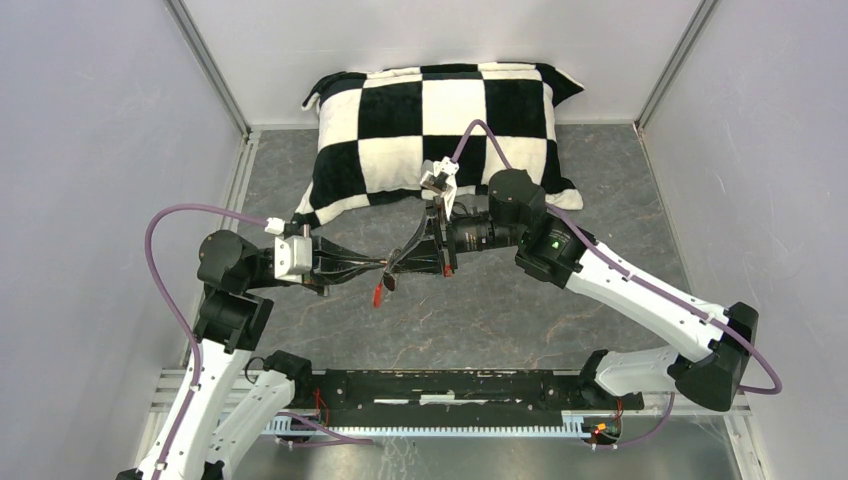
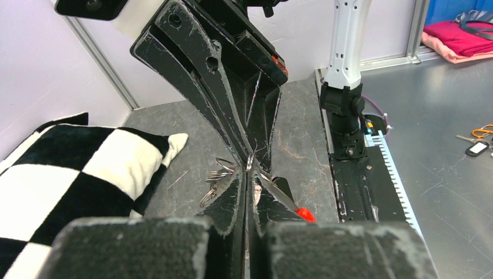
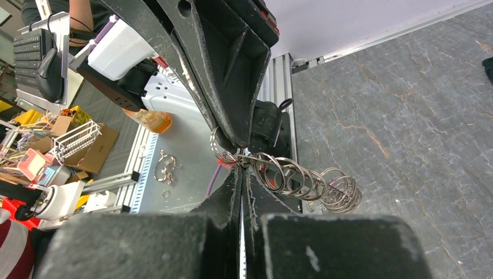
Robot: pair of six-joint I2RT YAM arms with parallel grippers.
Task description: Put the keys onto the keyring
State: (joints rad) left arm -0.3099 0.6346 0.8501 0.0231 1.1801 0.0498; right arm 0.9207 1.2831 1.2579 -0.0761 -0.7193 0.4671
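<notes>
A black-and-white checkered pillow (image 1: 440, 130) lies at the far end of the dark marbled counter (image 1: 560, 320), close to the back wall (image 1: 440, 30). Beyond the counter, a folded pink cloth (image 2: 459, 38), a keyboard (image 3: 35, 58) and cardboard boxes (image 3: 102, 145) show.

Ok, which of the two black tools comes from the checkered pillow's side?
The right tool: its arm's wrist overlaps the near corner of the black-and-white checkered pillow. The left tool comes in over grey marbled tabletop. Both pinch the silvery coiled-wire keyring.

White arm links (image 1: 640, 290), black joints (image 1: 515, 195), purple cables (image 1: 150, 250), scuffed black pincers (image 2: 248, 167)
</notes>
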